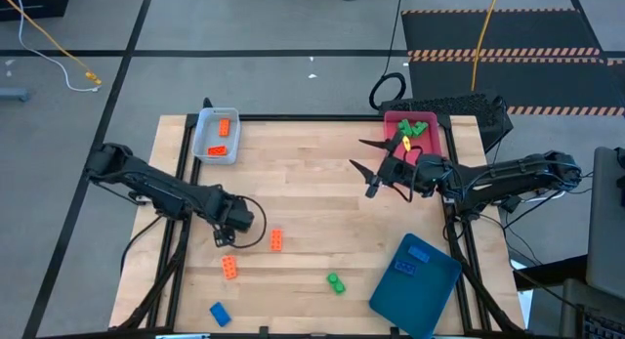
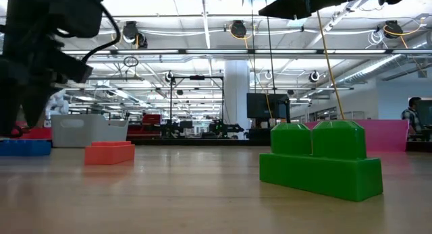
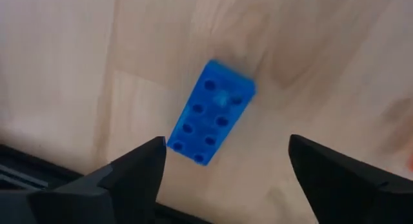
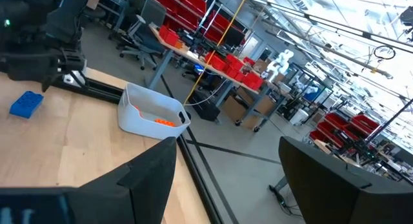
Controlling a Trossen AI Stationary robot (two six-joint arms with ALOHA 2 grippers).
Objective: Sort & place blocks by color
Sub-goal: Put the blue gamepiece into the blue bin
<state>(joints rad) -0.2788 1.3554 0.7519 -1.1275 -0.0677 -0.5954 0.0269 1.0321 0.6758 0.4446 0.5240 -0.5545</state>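
Observation:
Loose bricks lie flat on the wooden table: two orange ones (image 1: 276, 239) (image 1: 229, 269), a green one (image 1: 336, 282) and a blue one (image 1: 220, 314) near the front edge. My left gripper (image 1: 228, 235) hovers open and empty beside the orange bricks. Its wrist view shows the blue brick (image 3: 213, 114) beyond its spread fingers (image 3: 139, 169). My right gripper (image 1: 367, 167) is open and empty, raised just left of the pink tray (image 1: 437, 134). In the low view the green brick (image 2: 320, 160) is nearest, with an orange brick (image 2: 109, 153) and the blue brick (image 2: 23, 148) to its left.
A pale-blue tray (image 1: 200, 139) at the back left holds orange bricks. The pink tray at the back right holds green bricks (image 1: 414, 129). A dark-teal tray (image 1: 439, 280) at the front right holds blue bricks (image 1: 417, 253). Bare wood lies mid-table.

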